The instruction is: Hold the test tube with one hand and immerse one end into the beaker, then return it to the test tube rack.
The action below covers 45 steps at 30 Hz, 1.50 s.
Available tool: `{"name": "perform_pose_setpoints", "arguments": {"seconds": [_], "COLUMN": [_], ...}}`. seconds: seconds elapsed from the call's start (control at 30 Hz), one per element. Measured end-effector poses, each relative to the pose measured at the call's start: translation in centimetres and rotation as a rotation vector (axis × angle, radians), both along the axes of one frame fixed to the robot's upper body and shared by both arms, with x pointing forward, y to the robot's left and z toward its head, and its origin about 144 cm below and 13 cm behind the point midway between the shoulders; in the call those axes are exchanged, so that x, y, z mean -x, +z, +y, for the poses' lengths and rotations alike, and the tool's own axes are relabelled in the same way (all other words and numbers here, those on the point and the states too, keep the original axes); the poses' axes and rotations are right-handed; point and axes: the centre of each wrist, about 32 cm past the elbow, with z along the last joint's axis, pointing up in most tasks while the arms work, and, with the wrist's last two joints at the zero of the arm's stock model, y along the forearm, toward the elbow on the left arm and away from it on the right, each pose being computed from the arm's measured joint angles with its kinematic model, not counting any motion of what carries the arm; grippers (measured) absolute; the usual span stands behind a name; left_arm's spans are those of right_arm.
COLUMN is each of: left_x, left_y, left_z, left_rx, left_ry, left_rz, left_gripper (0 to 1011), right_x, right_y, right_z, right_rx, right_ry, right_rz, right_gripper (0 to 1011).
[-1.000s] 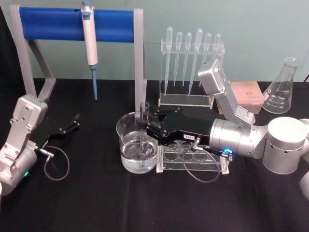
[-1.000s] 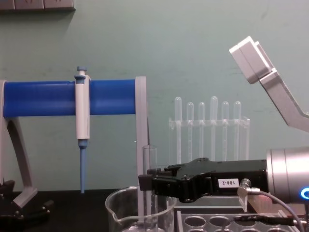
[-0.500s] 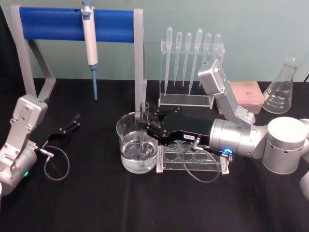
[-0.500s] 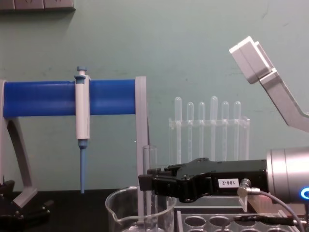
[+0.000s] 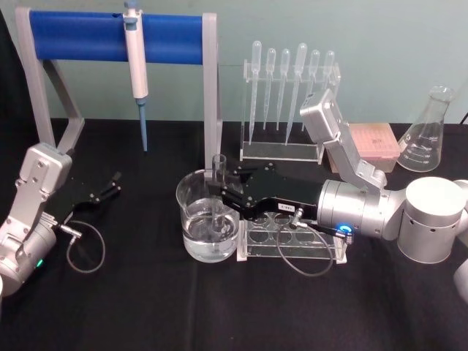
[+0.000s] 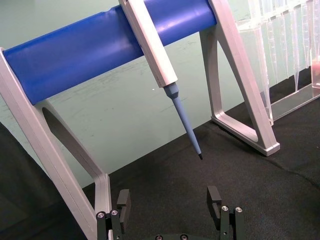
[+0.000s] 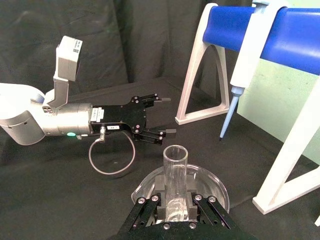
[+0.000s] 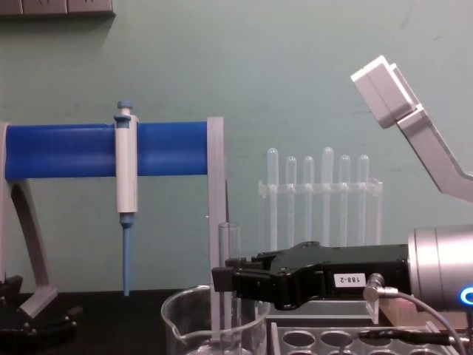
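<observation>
The test tube (image 5: 218, 175) stands upright inside the beaker (image 5: 191, 219), its lower end down in the water. My right gripper (image 5: 221, 193) reaches over the beaker's rim from the right and is shut on the test tube at mid-height. The chest view shows the test tube (image 8: 228, 248) rising above the black right gripper (image 8: 222, 280) and the beaker (image 8: 185, 310). From the right wrist, the test tube (image 7: 175, 172) sits clamped between the fingers (image 7: 148, 204), with the beaker (image 7: 215, 189) below. At the left of the table my left gripper (image 5: 110, 187) rests parked and open, as the left gripper (image 6: 169, 200) shows with nothing between its fingers.
A white-and-blue pipettor (image 5: 137, 66) hangs on the blue-barred stand (image 5: 80, 36) behind the beaker. A clear tube rack (image 5: 292, 238) sits under my right wrist. Behind it are a pipette rack (image 5: 289, 95), a pink box (image 5: 374, 142) and a conical flask (image 5: 428, 131).
</observation>
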Motion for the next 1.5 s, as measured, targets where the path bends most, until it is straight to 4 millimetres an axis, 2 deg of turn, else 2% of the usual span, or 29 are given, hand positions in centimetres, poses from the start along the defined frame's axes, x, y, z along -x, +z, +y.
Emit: {"name": "perform_pose_setpoints", "arguments": {"seconds": [1.5], "left_x": [0.0], "left_y": [0.0], "left_z": [0.0], "left_rx": [0.0], "left_ry": [0.0], "left_rz": [0.0], "left_gripper": [1000], "right_x": [0.0], "right_y": [0.0], "right_z": [0.0], "right_rx": [0.0], "right_ry": [0.0], "right_rz": [0.0], "right_gripper": [222]}}
